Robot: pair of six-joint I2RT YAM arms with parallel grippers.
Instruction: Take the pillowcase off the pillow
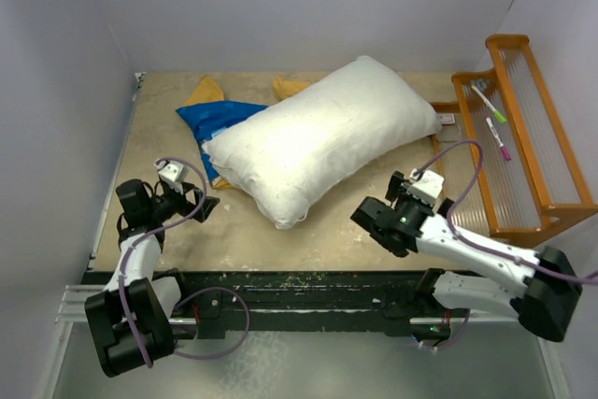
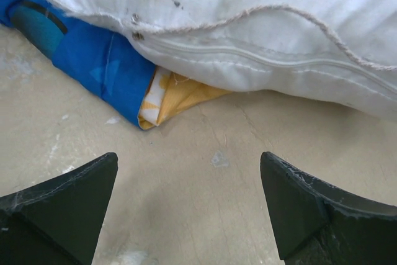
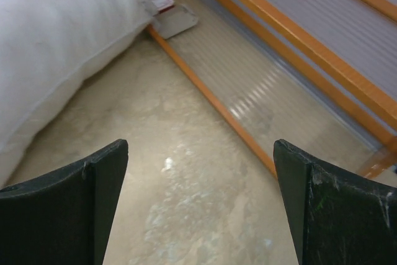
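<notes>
While the task is being judged as nearly done, the items are being listed from left to right.

1. The left gripper is being held low over the table, its jaws spread and nothing being gripped.
2. The pillowcase is being seen just ahead and left of that gripper. It is clear of the fingertips, blue outside with a yellow-orange fold showing, and its near edge is being pinned beneath the pillow.
3. The pillow is being shown bare and white with its zip seam exposed. It is lying ahead of the left gripper and left of the right one.
4. The right gripper is likewise being held spread and empty.
5. An orange rack is being seen ahead and right of it.

Only freeing the trapped cloth is being judged as outstanding.
</notes>
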